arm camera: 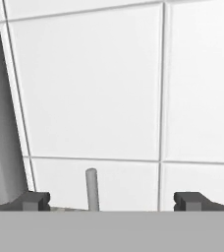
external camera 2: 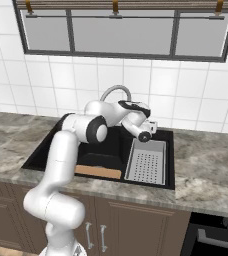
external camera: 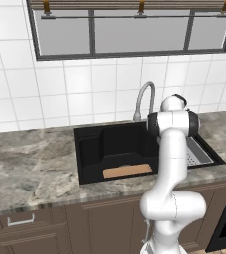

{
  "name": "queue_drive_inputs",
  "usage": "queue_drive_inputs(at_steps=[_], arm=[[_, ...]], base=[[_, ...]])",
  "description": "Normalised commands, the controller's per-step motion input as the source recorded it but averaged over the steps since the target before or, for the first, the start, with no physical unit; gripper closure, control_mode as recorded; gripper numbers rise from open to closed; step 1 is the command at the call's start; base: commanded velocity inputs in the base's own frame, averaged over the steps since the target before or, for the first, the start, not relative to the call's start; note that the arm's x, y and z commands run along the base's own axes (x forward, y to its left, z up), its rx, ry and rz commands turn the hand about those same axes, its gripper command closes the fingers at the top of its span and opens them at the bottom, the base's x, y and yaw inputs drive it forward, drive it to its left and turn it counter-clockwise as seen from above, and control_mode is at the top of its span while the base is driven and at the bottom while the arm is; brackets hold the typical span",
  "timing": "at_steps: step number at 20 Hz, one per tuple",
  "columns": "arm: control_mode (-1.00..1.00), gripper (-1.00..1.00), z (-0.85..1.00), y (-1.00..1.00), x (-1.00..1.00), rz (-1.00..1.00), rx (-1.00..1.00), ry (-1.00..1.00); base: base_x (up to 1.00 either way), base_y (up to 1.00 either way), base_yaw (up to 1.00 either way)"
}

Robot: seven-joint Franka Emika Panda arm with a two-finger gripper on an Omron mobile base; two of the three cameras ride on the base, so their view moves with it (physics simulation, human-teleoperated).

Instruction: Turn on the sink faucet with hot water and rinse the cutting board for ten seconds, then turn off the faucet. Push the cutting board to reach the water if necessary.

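Note:
The sink faucet (external camera: 143, 97) (external camera 2: 117, 90) arches over the back of the black sink (external camera: 90, 149) (external camera 2: 46, 155). Its grey spout (arm camera: 1, 123) stands at the left of the hand view. A thin grey lever (arm camera: 91, 189) rises between my fingertips (arm camera: 35, 201), nearer the left one. My gripper (arm camera: 113, 202) (external camera 2: 149, 125) is open, faces the tiled wall behind the sink, and holds nothing. The cutting board (external camera: 127, 171) (external camera 2: 98, 172) lies flat at the front of the basin. The water is out of view.
A grey perforated drain tray (external camera: 200, 155) (external camera 2: 147, 164) fills the sink's right side. Marble counter (external camera: 30, 163) (external camera 2: 206, 165) runs on both sides. White tiles and a window (external camera: 130, 30) are behind. My arm's elbow hangs over the basin.

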Motion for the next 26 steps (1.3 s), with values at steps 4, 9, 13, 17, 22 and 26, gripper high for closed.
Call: queue_drive_inputs(at_steps=[4,9,13,17,22,26], arm=[[-1.0,-1.0,-0.04,0.0,0.17,0.0,0.0,0.0],[-1.0,-1.0,-0.03,0.0,0.14,0.0,0.0,0.0],[-1.0,-1.0,-0.03,0.0,0.13,0.0,0.0,0.0],[-1.0,-1.0,0.0,0.0,0.05,0.0,0.0,0.0],[-1.0,-1.0,0.0,0.0,0.01,0.0,0.0,0.0],[-1.0,-1.0,0.0,0.0,0.02,0.0,0.0,0.0]], base=[[0.0,0.0,0.0],[0.0,0.0,0.0],[0.0,0.0,0.0],[0.0,0.0,0.0],[0.0,0.0,0.0],[0.0,0.0,0.0]])
